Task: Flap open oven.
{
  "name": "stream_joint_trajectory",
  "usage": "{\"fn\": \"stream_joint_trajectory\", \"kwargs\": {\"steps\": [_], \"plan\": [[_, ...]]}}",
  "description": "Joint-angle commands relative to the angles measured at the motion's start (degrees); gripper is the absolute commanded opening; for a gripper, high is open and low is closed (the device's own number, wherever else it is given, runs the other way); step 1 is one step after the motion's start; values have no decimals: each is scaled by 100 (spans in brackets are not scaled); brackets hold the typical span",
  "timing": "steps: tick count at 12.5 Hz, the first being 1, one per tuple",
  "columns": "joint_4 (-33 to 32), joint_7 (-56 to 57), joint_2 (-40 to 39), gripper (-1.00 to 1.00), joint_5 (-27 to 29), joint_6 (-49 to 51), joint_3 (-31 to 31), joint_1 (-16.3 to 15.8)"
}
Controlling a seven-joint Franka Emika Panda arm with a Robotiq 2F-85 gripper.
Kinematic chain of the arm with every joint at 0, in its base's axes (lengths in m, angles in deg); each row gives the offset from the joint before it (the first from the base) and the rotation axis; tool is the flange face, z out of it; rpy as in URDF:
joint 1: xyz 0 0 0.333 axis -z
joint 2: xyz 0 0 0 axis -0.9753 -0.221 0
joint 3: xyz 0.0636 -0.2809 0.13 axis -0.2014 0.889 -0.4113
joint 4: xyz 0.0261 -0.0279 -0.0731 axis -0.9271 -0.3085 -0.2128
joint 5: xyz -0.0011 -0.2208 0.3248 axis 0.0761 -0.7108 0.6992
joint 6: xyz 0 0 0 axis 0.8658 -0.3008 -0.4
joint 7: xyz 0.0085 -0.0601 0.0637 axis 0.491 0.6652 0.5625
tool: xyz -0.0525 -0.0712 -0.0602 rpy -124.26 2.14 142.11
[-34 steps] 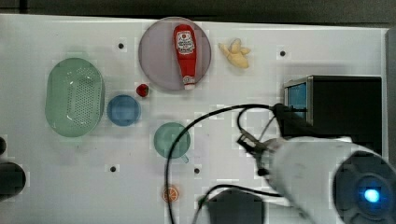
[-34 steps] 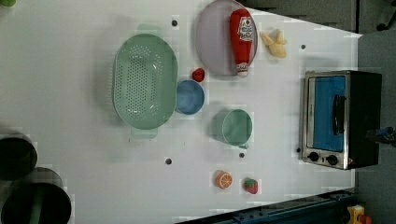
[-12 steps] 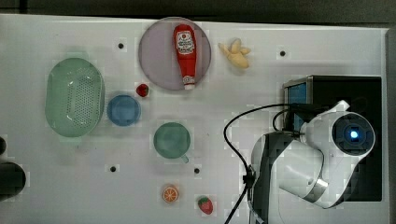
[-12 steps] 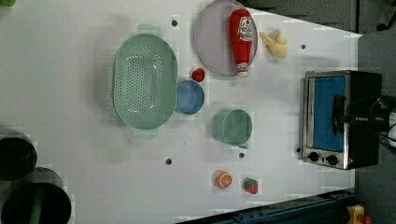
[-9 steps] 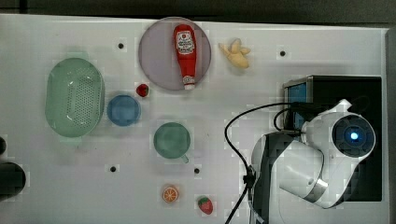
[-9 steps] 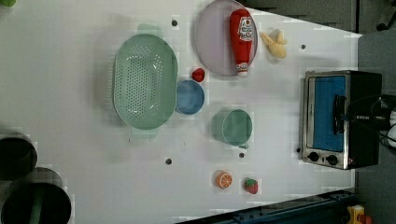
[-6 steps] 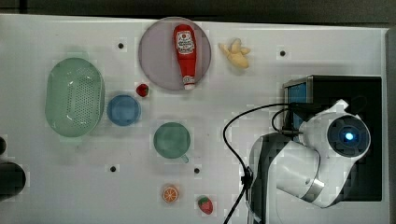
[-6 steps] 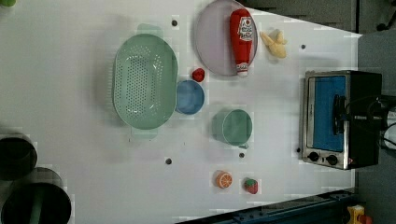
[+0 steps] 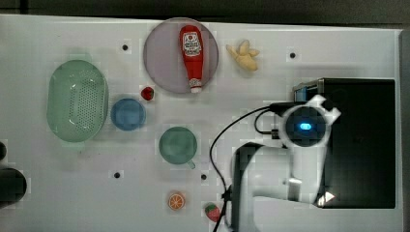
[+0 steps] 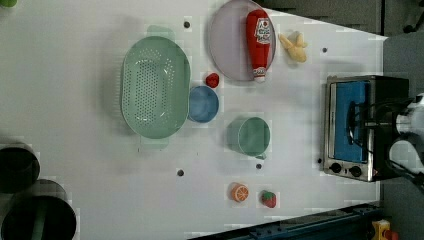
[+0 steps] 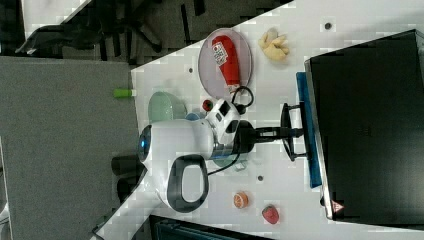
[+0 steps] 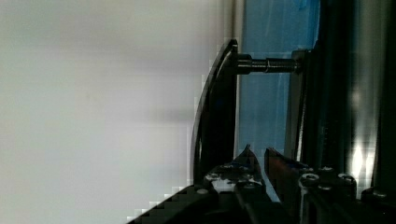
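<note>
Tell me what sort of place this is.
Probably a lab tabletop staged as a toy kitchen: a white table with bolt holes, a toaster oven, play food such as a ketchup bottle on a plate, and office chair bases beyond the table in the right view.

White tabletop with small dark holes; dark floor beyond its far edge; grey panel at the right view's left.

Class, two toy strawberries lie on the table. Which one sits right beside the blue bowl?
The strawberry between the blue bowl and the purple plate. The other strawberry lies far off, next to the orange slice.
</note>
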Motion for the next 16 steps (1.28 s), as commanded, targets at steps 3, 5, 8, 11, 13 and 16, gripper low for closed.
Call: {"fn": "stream_joint_trajectory", "kwargs": {"steps": [3, 5, 8, 11, 13, 16], "plan": [[-224, -2098, -356, -65, -1237, 78, -489, -510], [-224, -2963, -604, -65, -1829, 77, -633, -642], [-215, -4546, -1040, -65, -2800, 179, -813, -913], [-185, -5894, -1559, -65, -3718, 242, -850, -1216], [-78, -6311, -1946, -65, -3798, 190, -851, -1333], [173, -6393, -2130, -65, -3756, 248, -853, -1430]]}}
